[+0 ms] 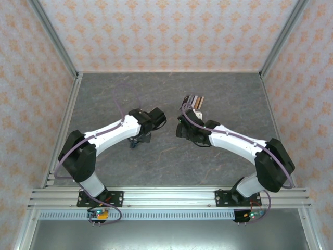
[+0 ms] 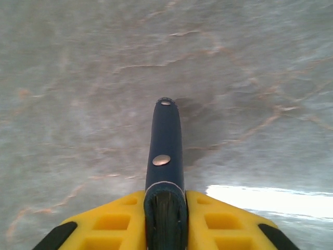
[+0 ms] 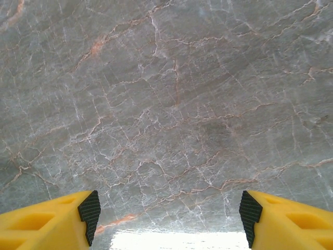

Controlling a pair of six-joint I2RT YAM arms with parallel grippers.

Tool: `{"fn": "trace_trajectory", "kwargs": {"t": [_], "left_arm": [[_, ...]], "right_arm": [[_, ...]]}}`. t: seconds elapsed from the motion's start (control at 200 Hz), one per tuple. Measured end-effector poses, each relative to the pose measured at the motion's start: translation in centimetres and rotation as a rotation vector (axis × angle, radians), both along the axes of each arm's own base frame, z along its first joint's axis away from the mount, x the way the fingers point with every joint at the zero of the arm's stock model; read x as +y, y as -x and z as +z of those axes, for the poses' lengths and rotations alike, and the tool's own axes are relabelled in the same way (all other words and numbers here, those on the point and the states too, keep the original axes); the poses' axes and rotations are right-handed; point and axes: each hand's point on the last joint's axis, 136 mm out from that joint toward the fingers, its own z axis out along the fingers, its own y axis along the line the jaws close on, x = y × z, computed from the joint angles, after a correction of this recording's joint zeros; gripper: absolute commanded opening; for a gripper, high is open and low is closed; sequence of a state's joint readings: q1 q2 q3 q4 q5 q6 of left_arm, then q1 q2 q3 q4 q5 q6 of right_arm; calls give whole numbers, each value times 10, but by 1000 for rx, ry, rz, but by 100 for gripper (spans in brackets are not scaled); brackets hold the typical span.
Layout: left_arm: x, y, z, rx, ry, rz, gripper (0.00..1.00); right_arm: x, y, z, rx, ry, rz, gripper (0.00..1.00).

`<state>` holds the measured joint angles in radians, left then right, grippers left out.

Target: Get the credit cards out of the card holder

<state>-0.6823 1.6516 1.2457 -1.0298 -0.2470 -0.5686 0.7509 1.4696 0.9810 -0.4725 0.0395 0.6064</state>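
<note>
Left pincer (image 2: 165, 211): you had it pinching the card holder (image 2: 166, 140), edge-on above the table (image 2: 78, 78).
Right pincer (image 3: 169, 219): you had it spread above the table.
Striped cards (image 1: 195, 101): lay fanned beside your right arm.

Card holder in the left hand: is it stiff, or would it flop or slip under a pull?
Probably fairly stiff: the card holder juts straight out of the left hand without sagging. It looks thin, so likely light. Its smooth navy face, pinched only at one end, might slide or twist under a tug.
</note>
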Motion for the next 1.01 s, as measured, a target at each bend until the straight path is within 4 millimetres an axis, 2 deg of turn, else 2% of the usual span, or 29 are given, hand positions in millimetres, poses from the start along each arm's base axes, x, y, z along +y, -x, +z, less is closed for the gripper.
{"fn": "trace_trajectory", "kwargs": {"t": [0.11,0.225,0.35,0.505,0.566,0.716,0.851,1.006], "left_arm": [[-20,-7,-3,1,104,-9,54],[-33,-16,-5,14,210,-22,71],[-31,-29,-3,7,359,7,81],[-14,-46,1,-15,504,71,82],[-11,-51,-3,-15,529,89,79],[-9,-64,-27,26,573,126,67],[-9,-66,-55,89,570,151,67],[-13,-69,-71,129,568,157,67]], "right_arm": [[-3,0,3,-10,-5,-13,74],[-5,-1,3,-9,-5,-23,74],[-5,0,2,-5,-8,-24,73],[3,2,-4,23,-30,-6,67],[10,4,-11,43,-39,14,63],[45,18,-29,104,-66,105,55],[82,33,-39,136,-106,195,51],[106,46,-50,174,-148,242,50]]}}
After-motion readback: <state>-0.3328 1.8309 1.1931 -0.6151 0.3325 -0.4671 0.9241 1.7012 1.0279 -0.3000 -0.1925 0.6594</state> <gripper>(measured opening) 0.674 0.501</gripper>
